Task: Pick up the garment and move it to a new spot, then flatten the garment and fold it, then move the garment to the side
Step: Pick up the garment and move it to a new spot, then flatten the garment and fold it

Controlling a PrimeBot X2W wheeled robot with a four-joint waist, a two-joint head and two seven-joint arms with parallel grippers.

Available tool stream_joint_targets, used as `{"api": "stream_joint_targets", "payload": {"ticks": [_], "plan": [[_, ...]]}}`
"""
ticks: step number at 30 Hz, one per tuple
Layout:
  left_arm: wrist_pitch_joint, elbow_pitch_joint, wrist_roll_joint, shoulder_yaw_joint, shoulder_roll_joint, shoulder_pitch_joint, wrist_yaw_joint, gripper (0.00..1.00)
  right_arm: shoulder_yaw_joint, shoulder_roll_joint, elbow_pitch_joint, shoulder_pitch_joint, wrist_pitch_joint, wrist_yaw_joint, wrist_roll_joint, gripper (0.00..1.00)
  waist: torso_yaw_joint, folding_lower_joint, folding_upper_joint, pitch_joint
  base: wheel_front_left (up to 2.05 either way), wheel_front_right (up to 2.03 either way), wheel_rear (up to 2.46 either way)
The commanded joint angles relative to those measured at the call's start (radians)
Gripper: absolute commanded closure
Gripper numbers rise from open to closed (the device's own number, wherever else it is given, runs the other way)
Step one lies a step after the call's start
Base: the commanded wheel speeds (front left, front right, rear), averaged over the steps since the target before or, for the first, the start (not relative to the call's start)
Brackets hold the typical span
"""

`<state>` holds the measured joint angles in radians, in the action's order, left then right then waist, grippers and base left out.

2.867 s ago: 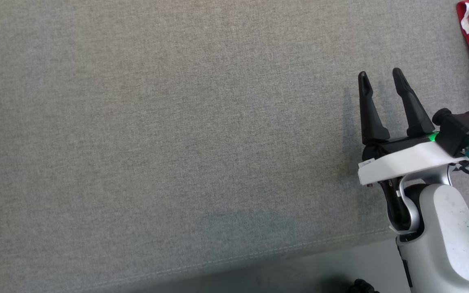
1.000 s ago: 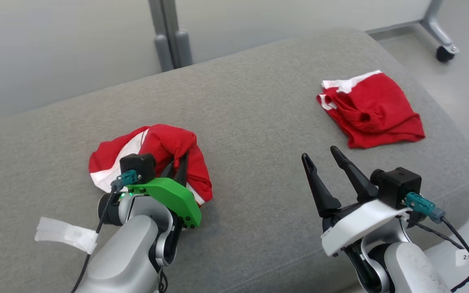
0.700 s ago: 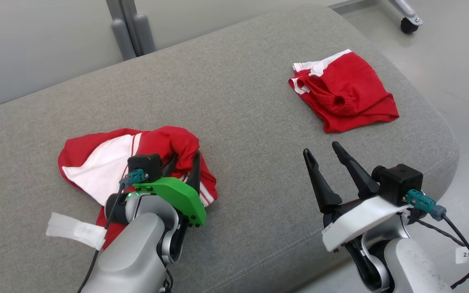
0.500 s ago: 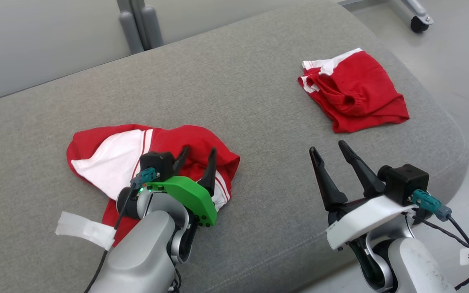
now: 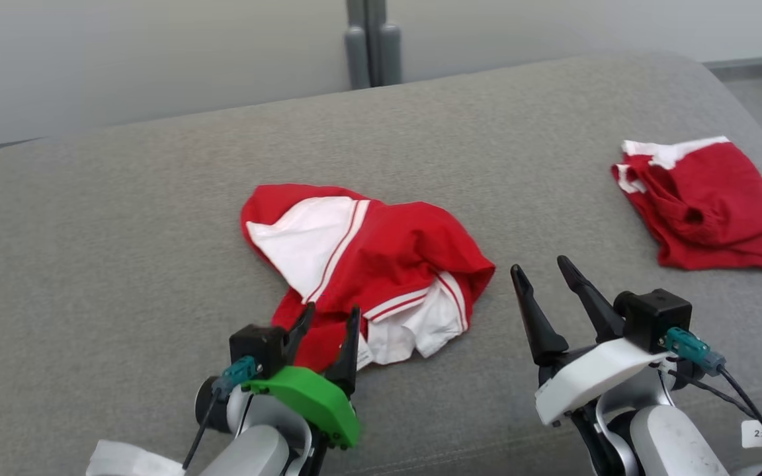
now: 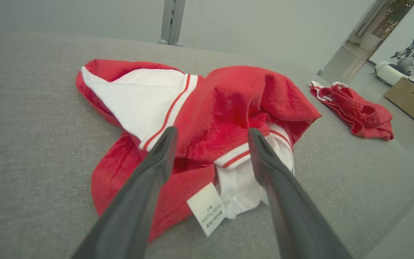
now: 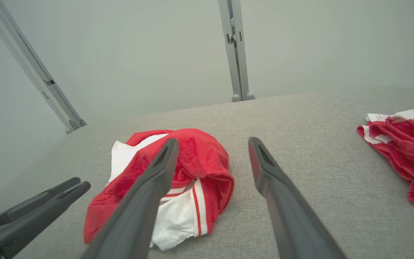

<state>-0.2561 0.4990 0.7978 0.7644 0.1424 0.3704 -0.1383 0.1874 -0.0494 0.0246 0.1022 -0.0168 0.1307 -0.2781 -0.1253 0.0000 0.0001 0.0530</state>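
A crumpled red garment (image 5: 381, 264) with white panels and stripes lies in a heap at the middle of the grey cushion (image 5: 123, 218). It also shows in the left wrist view as the garment (image 6: 228, 104) and in the right wrist view as the garment (image 7: 199, 162). My left gripper (image 5: 329, 317) hovers open at the heap's near edge, its fingers apart and nothing between them; a white label (image 6: 207, 210) lies under them. My right gripper (image 5: 541, 270) stands open to the right of the heap, clear of the cloth.
A second red garment (image 5: 705, 205) with a white band lies at the cushion's right end. A grey metal post (image 5: 371, 43) rises behind the cushion. A cardboard box (image 6: 413, 102) stands on the floor past the right end. The cushion's front edge runs just under both wrists.
My left gripper has opened and let go of the garment, which now lies spread wider on the cushion. The head camera has swung, shifting the whole picture.
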Motion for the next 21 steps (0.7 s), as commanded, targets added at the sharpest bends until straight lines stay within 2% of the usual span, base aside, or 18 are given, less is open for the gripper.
{"api": "stream_joint_targets", "payload": {"ticks": [1, 5, 11, 18, 21], "plan": [[0.001, -0.018, -0.011, 0.002, 0.012, -0.027, -0.012, 0.0, 0.005, -0.002, 0.01, -0.007, -0.004, 0.0, 0.009, 0.0, 0.162, 0.0, -0.0001, -0.069, 0.0, 0.0, 0.0], [0.008, -0.135, -0.014, -0.002, 0.055, -0.1, -0.065, 0.0, 0.031, -0.002, 0.064, 0.017, -0.003, 0.0, 0.027, 0.0, 0.252, 0.0, -0.0001, -0.074, 0.0, 0.0, 0.0], [0.04, -0.288, -0.031, 0.01, 0.104, -0.152, -0.122, 0.0, 0.053, -0.012, 0.177, 0.066, -0.013, 0.0, 0.103, 0.0, 0.395, 0.0, -0.0001, -0.071, 0.0, 0.0, 0.0], [0.063, -0.395, -0.034, 0.012, 0.125, -0.172, -0.159, 0.0, 0.096, -0.051, 0.402, 0.157, -0.053, 0.0, 0.2, 0.0, 0.543, 0.0, -0.0001, -0.051, 0.0, 0.0, 0.0], [0.062, -0.417, -0.03, 0.01, 0.126, -0.178, -0.165, 0.0, 0.114, -0.069, 0.476, 0.197, -0.069, 0.0, 0.232, 0.0, 0.577, 0.0, -0.0001, -0.036, 0.0, 0.0, 0.0]]}}
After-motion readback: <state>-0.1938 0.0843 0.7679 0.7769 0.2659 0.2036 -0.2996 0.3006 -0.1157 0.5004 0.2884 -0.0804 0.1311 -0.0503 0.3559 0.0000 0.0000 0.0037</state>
